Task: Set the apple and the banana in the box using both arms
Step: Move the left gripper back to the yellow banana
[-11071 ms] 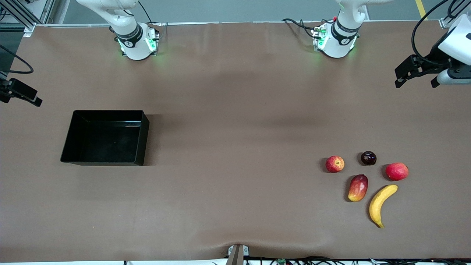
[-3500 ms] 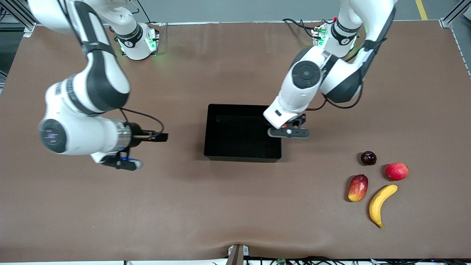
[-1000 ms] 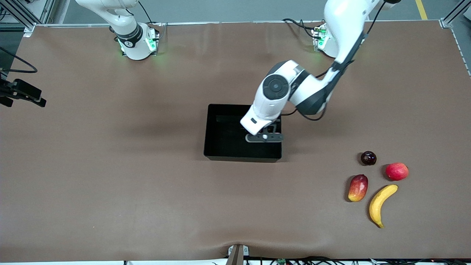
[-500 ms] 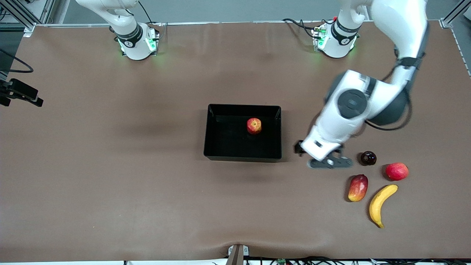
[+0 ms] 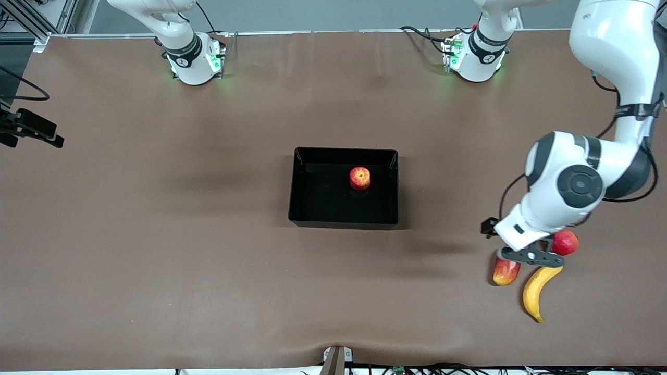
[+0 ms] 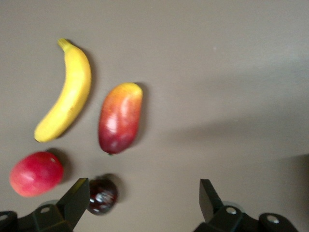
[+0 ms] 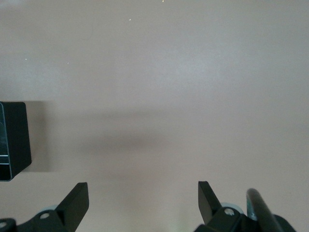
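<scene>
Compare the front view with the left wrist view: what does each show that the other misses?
Only the front view shows the apple lying in the box mid-table, plus the right gripper, which waits open at the right arm's end.

Only the left wrist view shows the dark round fruit, hidden under the arm in front.

Both show the banana, the mango, the plain red fruit and the open, empty left gripper over them.

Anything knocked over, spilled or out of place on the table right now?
Nothing stands out. The apple sits in the box, which is upright and square; the banana lies untouched on the table under the open left tool.
</scene>
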